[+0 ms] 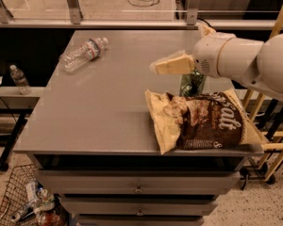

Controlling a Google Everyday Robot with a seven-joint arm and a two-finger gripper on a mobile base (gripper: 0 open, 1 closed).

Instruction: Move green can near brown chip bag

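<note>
Green can (192, 84) behind bag (208, 122), under tool (172, 65).

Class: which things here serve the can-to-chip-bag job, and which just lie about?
Job: small green aluminium can; crinkled brown chip bag; cream claw, up-left of the can.
Lying about: clear plastic bottle on its side.

The green can (192, 84) stands upright just behind the brown bag (205, 124), which lies flat at the table's near right. The gripper (161, 66) hangs just above the can.
</note>
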